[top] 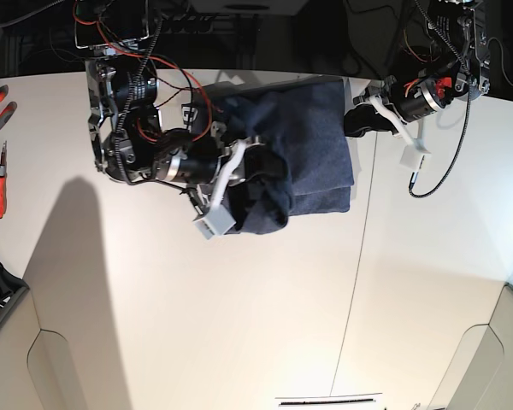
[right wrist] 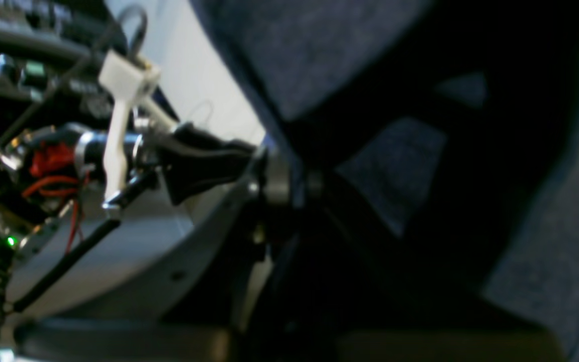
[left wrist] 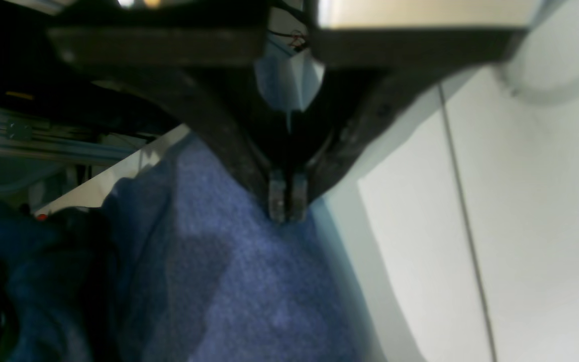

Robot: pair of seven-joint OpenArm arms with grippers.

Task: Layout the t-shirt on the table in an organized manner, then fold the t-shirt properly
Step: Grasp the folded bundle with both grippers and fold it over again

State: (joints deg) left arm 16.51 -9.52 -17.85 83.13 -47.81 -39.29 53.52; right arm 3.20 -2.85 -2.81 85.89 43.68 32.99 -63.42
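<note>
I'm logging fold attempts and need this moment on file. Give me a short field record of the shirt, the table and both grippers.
t-shirt: dark navy, bunched and partly lifted at the far edge of the table, not laid flat
table: white, thin dark seam running down it
left gripper: shut on the t-shirt's edge
right gripper: buried in the fabric, shut on the t-shirt
lettering: not visible
layout step: not yet done

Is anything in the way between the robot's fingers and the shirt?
Nothing visible is. The left gripper is shut right on the edge of the t-shirt, and the right gripper is buried in its bunched folds. The white table in front of the shirt looks bare for spreading it out.
</note>
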